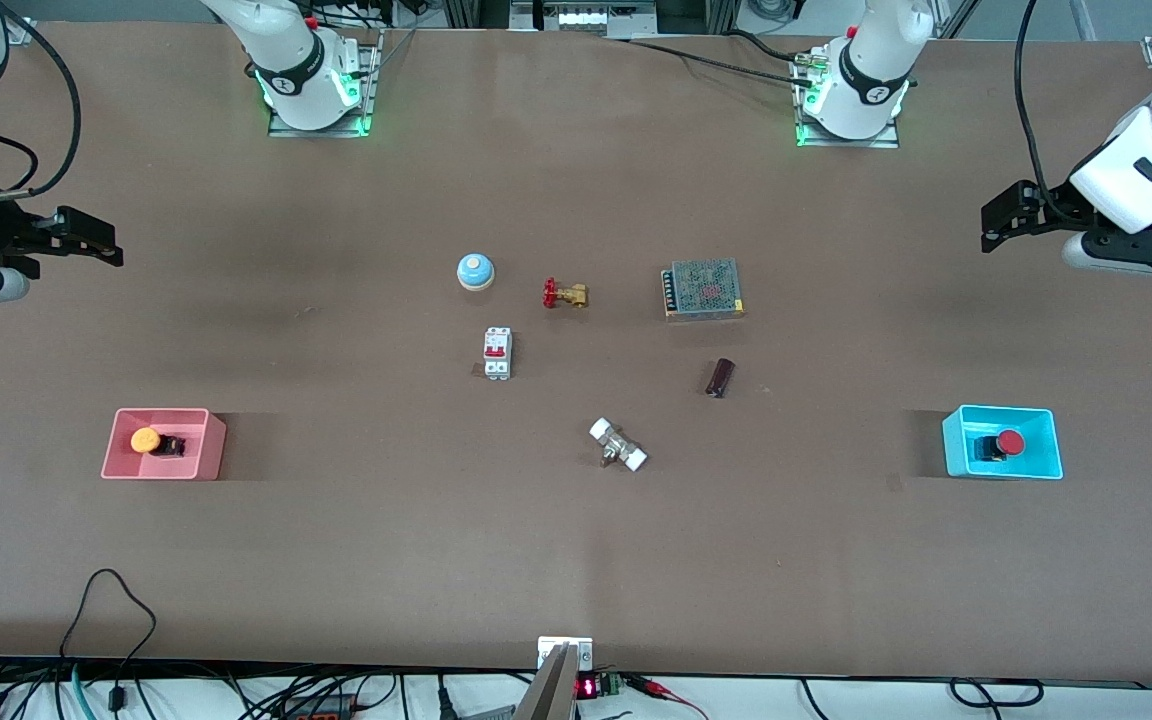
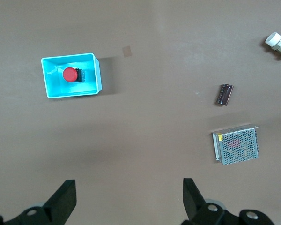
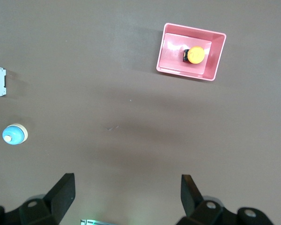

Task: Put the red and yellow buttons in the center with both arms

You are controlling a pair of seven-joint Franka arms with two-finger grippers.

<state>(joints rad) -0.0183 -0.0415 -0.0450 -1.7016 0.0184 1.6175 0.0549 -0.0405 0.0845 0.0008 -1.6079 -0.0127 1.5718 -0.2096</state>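
1. Two black two-finger grippers, left gripper (image 2: 126, 199) and right gripper (image 3: 126, 197), are held wide open and empty over bare brown tabletop (image 1: 576, 560).
2. One red mushroom-cap button (image 1: 1002, 444) is seen inside one cyan plastic bin (image 1: 1048, 465); one orange-yellow mushroom-cap button (image 1: 152, 441) inside one pink plastic bin (image 1: 114, 455).
3. Straight descent between bin walls is judged best, with each button's black body gripped.

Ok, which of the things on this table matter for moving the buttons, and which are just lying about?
For the job:
red button in cyan bin
yellow button in pink bin
left pincer, open
right pincer, open

Lying about:
bell
brass valve
circuit breaker
mesh box
dark cylinder
white-capped fitting
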